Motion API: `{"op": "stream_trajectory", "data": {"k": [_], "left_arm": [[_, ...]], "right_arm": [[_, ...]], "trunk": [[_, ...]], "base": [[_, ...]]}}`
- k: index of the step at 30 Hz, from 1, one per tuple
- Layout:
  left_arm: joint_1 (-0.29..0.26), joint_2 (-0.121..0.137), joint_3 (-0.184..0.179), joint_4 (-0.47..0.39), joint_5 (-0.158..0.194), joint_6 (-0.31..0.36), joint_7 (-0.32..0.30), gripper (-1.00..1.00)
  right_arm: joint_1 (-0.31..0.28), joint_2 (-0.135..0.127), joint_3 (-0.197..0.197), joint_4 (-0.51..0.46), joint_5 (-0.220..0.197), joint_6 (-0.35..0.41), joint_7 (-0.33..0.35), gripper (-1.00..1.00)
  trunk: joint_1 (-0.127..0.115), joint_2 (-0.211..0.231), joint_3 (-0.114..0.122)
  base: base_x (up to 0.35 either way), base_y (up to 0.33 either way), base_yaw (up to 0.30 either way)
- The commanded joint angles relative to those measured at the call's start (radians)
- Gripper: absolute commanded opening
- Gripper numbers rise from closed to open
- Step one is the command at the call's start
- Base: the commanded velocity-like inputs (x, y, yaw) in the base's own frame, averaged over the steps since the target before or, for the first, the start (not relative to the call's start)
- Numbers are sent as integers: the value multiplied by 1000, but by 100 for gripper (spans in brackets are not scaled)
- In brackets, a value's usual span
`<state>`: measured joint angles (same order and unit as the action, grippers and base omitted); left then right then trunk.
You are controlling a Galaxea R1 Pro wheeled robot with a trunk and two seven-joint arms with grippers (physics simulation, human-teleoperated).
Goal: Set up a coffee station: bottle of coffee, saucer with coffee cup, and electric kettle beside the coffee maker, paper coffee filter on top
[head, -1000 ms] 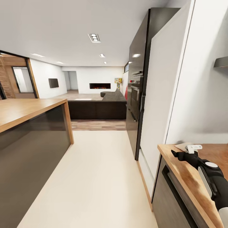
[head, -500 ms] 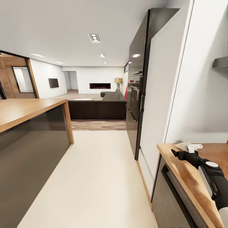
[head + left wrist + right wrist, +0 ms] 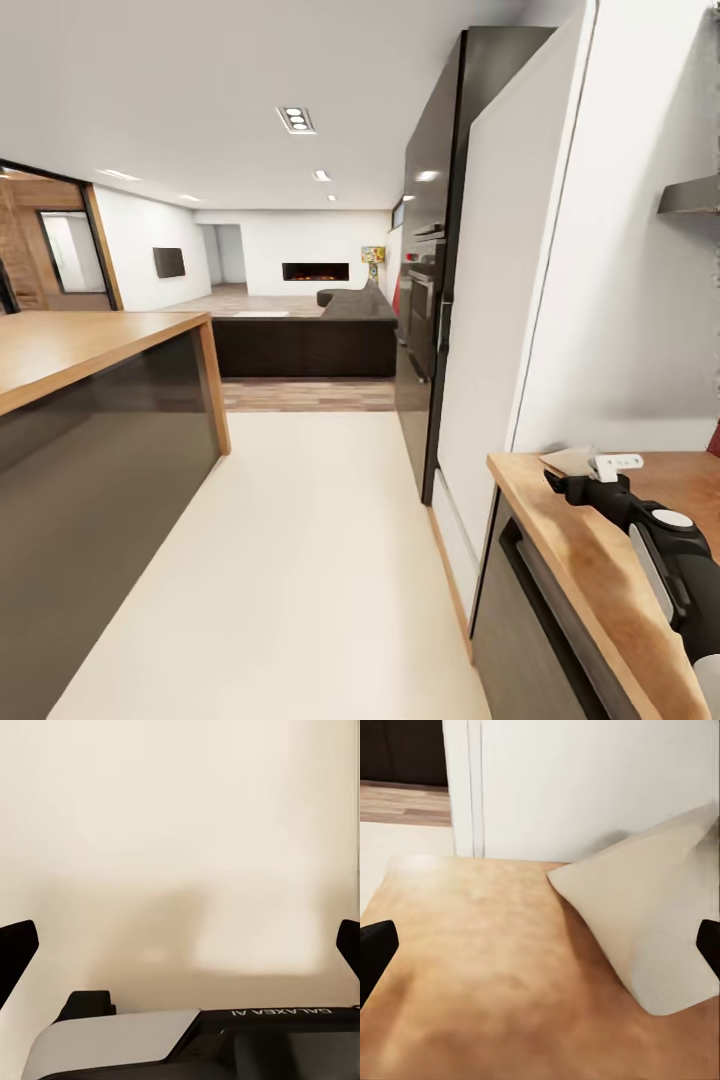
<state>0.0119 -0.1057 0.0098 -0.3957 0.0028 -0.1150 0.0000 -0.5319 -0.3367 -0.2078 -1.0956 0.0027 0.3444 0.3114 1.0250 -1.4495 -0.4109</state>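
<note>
Countertop (image 3: 600, 570): R gripper (image 3: 540, 945) open, low over filter (image 3: 649, 930).

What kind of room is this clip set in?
An open-plan home kitchen, simulated: a wood countertop over dark cabinet fronts, a wood-topped island, tall dark built-in ovens, and a lounge with sofa and fireplace beyond.

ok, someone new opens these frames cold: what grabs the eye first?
Probably the right pincer, reaching over the end of the kitchen countertop at the head view's lower right, with the white paper coffee filter lying on the wood just ahead of its open fingers. After that, the long pale floor running past the wood-topped island towards the lounge.
</note>
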Motion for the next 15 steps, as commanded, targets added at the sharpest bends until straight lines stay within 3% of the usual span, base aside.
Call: {"op": "stream_trajectory", "data": {"k": [1, 15], "left_arm": [[0, 0, 1, -2, 0, -1, 0, 100], [0, 0, 2, -2, 0, 0, 0, 100]], "right_arm": [[0, 0, -2, -1, 0, 5, 5, 100], [0, 0, -3, 1, 0, 5, 1, 100]], "trunk": [[0, -1, -1], [0, -1, -1]], "base": [[-1, -178, 0], [10, -37, 0]]}}
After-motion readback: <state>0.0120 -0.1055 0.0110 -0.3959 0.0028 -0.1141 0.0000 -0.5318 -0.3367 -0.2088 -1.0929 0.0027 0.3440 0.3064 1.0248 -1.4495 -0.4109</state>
